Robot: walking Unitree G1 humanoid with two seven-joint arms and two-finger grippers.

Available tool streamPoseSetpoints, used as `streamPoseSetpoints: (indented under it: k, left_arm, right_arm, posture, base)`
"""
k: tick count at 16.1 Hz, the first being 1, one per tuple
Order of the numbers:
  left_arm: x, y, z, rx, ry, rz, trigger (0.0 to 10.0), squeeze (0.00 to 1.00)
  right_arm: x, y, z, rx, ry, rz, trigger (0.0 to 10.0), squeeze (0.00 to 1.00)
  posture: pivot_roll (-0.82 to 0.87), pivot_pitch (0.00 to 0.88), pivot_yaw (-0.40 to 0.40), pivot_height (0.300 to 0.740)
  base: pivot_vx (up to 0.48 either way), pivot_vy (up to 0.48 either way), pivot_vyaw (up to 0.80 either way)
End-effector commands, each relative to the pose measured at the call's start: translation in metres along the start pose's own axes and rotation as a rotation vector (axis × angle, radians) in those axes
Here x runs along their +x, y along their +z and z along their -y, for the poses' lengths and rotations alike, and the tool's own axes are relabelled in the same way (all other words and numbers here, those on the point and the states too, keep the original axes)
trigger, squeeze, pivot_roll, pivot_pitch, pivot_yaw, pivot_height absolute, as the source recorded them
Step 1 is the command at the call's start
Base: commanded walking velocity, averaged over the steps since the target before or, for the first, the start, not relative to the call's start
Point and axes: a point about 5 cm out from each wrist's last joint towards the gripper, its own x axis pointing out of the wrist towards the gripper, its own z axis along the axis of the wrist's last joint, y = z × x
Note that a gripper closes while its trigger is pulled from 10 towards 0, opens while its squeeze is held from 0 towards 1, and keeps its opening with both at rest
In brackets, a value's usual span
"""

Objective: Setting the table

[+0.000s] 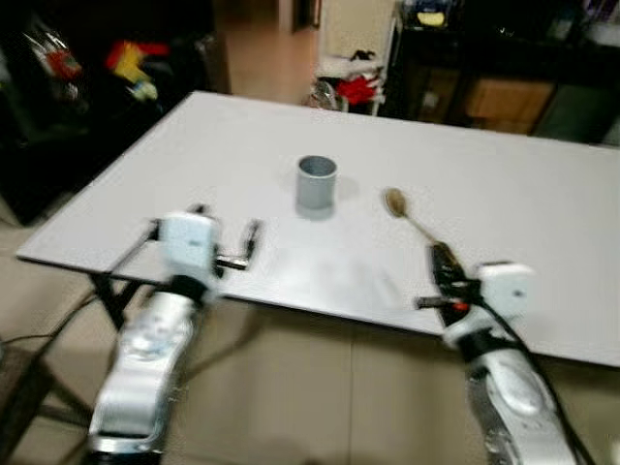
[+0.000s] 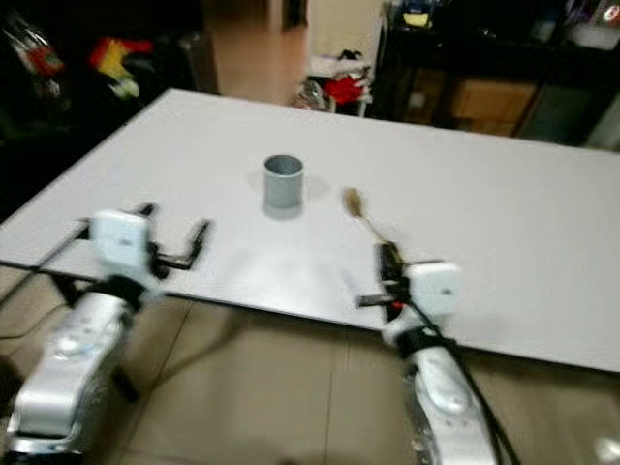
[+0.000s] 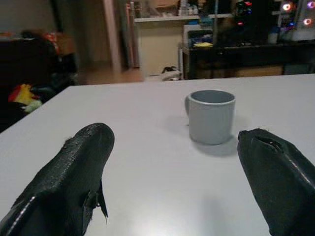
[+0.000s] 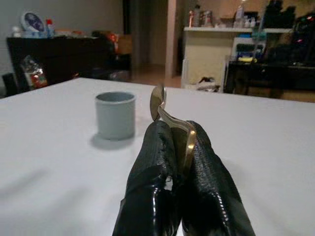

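Observation:
A grey mug [image 1: 316, 183] stands upright near the middle of the white table [image 1: 504, 194]. My right gripper [image 1: 445, 262] is over the table's near edge, to the right of the mug, shut on the handle of a gold spoon [image 1: 407, 215] whose bowl points away toward the far side. In the right wrist view the spoon [image 4: 170, 120] sticks out from between the black fingers [image 4: 152, 167], with the mug [image 4: 115, 115] beyond. My left gripper [image 1: 225, 232] hovers open at the near edge, left of the mug [image 3: 210, 116], holding nothing.
Dark shelving and boxes [image 1: 504, 77] stand behind the table. Red and yellow toys [image 1: 131, 63] lie at the far left in a dark area. A tiled floor [image 1: 320, 387] lies below the near table edge.

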Motion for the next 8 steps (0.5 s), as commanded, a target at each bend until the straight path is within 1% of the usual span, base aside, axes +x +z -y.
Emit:
streamPoseSetpoints:
  k: [1, 8]
  left_arm:
    - [0.0037, 0.0039, 0.0114, -0.014, -0.052, 0.015, 10.0, 0.0]
    - [0.0033, 0.003, 0.013, -0.011, -0.074, 0.009, 10.0, 0.0]
  right_arm:
    - [-0.0031, 0.0014, 0.0104, -0.018, -0.038, 0.0, 10.0, 0.0]
    - [-0.0071, -0.0009, 0.011, -0.016, -0.055, -0.008, 10.0, 0.0]
  posture:
    - [0.01, 0.0, -0.01, 0.74]
    - [0.01, 0.0, -0.004, 0.74]
  base:
    - [0.319, 0.0, 0.0]
    - [0.312, 0.0, 0.0]
